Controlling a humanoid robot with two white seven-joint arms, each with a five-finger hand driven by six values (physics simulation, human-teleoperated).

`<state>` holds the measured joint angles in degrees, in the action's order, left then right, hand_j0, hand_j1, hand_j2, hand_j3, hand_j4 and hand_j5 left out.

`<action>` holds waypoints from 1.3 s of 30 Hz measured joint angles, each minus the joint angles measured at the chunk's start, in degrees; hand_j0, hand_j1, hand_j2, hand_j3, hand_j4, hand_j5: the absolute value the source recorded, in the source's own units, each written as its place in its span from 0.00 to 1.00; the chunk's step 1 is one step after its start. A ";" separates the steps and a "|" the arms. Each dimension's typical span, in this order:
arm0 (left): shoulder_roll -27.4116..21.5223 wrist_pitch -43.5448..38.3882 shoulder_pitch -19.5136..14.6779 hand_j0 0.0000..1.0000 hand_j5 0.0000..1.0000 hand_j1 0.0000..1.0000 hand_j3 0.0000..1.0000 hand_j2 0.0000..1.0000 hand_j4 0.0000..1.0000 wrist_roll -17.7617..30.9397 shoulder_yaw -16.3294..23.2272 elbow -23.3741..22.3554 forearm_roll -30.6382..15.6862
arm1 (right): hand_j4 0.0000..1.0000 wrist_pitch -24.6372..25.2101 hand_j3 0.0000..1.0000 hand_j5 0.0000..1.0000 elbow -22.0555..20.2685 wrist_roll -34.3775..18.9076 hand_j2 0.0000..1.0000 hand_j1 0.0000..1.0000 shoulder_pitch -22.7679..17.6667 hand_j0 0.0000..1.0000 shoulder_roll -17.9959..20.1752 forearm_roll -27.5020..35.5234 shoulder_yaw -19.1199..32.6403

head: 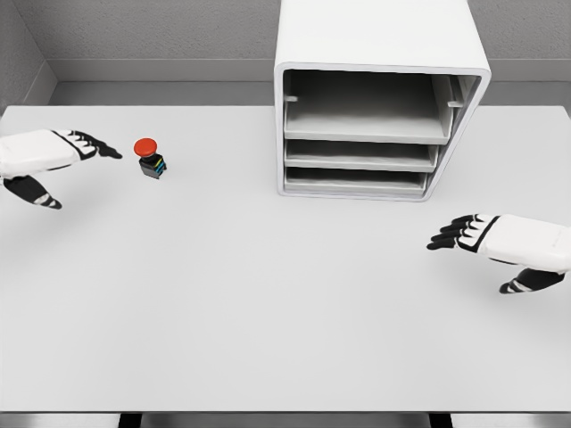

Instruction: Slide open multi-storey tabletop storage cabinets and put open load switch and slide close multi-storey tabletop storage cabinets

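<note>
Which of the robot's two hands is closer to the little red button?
The left hand: its fingertips nearly reach the red button switch, while the right hand is far across the table.

**One head camera looking down over the worktop**

A single view is covering the scene, from the robot's head. It is looking forward and steeply downward onto the white worktop [268, 303], taking in nearly all of it from near edge to far edge. The storage cabinet [379, 98] is sitting toward the far side, right of the middle, with its open front facing the camera, so the lens is seeing into its tiers from above. Behind the cabinet a grey wall is closing the view. The camera is standing at middle range, with no second view sharing the scene.
</note>
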<state>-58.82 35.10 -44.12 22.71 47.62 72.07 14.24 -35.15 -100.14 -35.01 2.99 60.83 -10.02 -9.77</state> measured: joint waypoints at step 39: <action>24.09 0.05 -11.25 1.00 1.00 1.00 1.00 1.00 1.00 12.31 -2.55 -22.39 11.04 | 1.00 8.36 1.00 1.00 3.75 -0.02 1.00 1.00 41.92 1.00 -15.46 -3.87 -30.25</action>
<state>-34.73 35.15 -55.37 35.02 45.07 49.68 25.28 -26.80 -96.39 -35.02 44.91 45.37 -13.89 -40.03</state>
